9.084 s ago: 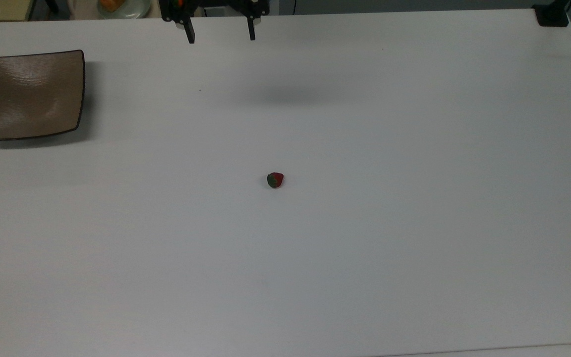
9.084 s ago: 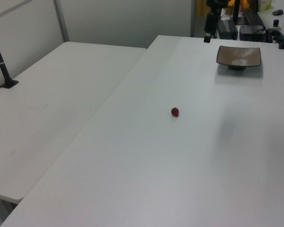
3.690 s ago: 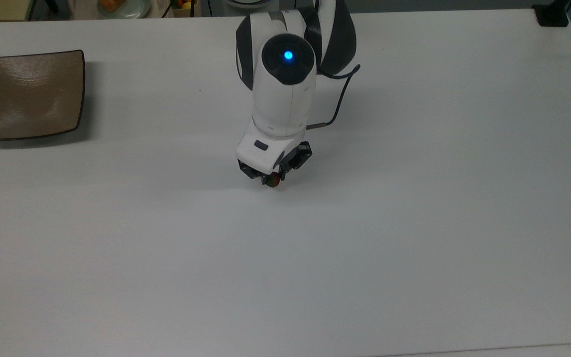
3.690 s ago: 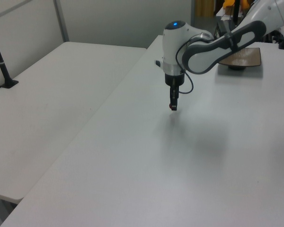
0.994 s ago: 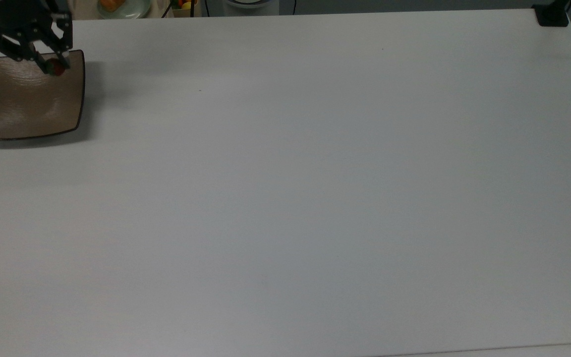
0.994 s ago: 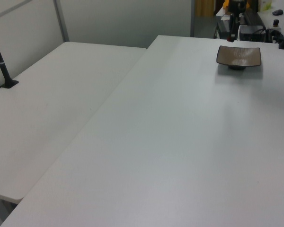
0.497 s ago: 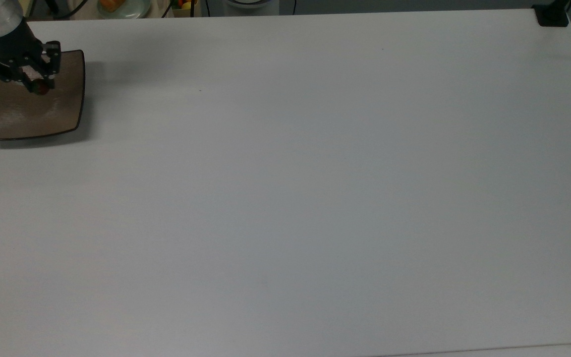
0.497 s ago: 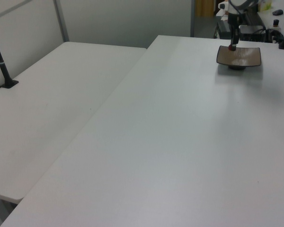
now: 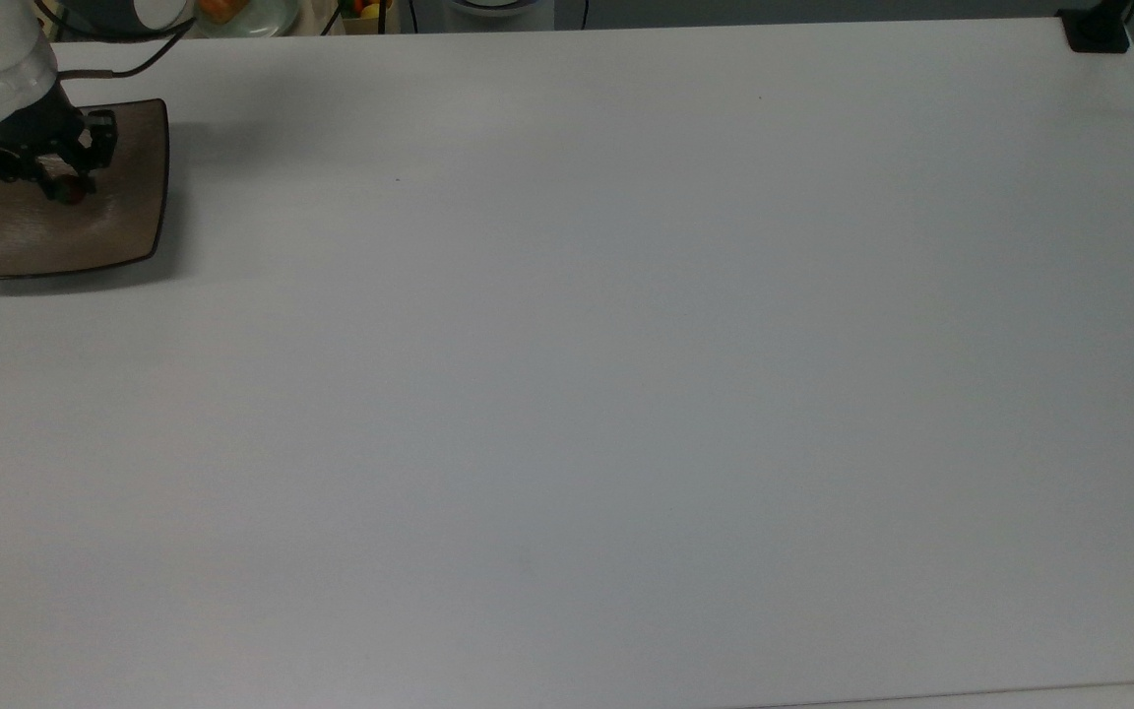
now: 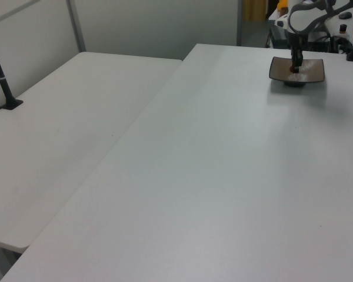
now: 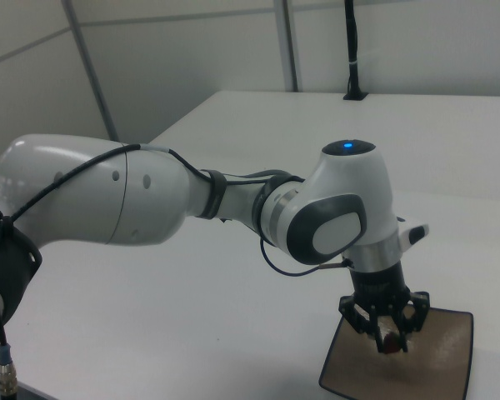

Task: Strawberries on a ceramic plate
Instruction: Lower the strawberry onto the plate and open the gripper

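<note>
- Top view: the tool (image 9: 65, 187) hangs low over the far part of the ceramic plate (image 9: 124, 222), at the top view's far left corner of the white worktop (image 9: 626, 394). Its two fingers are drawn in close on the strawberry (image 9: 70, 193), a small dark red spot between the tips. Whether the fruit already rests on the plate cannot be told. A pale green dish (image 9: 252, 15) with orange food sits beyond the worktop's far edge.
- Left view: the tool (image 10: 295, 67) points straight down over the ceramic plate (image 10: 312, 73) at the far end of the worktop (image 10: 223, 176); the strawberry (image 10: 293, 69) is a red speck at its tip, over the plate's middle.
- Right view: the tool (image 11: 390, 340) is narrowly closed, gripping the strawberry (image 11: 389, 342) by its sides just above the ceramic plate (image 11: 442, 350). The arm (image 11: 233, 208) reaches in from the right view's left.
- Handling (judgement): the strawberry looks tiny and light, probably soft or easily bruised, and liable to roll on the glossy glaze. A light pinch across its widest part suits it, released low over the plate's hollow centre.
</note>
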{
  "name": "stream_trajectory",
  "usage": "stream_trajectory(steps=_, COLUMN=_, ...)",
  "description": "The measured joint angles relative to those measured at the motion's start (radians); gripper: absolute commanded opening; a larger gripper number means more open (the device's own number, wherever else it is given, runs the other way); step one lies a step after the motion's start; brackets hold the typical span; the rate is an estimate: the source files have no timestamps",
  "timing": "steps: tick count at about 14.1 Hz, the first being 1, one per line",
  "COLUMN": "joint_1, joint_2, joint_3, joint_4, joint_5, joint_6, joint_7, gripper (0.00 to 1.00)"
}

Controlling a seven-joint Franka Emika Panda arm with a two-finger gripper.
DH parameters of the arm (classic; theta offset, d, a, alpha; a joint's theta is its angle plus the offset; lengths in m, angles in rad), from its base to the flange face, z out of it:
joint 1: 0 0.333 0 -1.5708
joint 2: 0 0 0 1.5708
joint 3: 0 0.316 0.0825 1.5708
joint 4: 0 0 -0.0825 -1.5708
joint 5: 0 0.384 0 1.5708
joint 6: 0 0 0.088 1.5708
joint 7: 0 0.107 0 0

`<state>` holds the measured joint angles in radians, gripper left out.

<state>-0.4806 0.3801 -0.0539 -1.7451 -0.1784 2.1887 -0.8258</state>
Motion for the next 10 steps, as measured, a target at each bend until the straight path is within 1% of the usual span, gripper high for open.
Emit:
stream_trajectory(steps=1, joint_1=-0.002, joint_2=0.002, joint_3=0.0, joint_4=0.0, joint_5=-0.006, joint_6=0.0, joint_7=0.0, gripper=0.86)
stream_trajectory(steps=2, joint_1=-0.004, joint_2=0.002, joint_3=0.0, joint_4=0.0, joint_5=-0.008, joint_6=0.0, joint_7=0.0, gripper=1.0)
stream_trajectory(steps=8, joint_1=-0.003, joint_2=-0.009, joint_3=0.001, joint_4=0.011, joint_5=-0.008, joint_6=0.001, joint_7=0.004, gripper=1.0)
stream_trajectory(steps=10, joint_1=0.005, joint_2=-0.041, joint_3=0.003, joint_4=0.019, joint_5=-0.005, joint_6=0.001, joint_7=0.07, gripper=1.0)
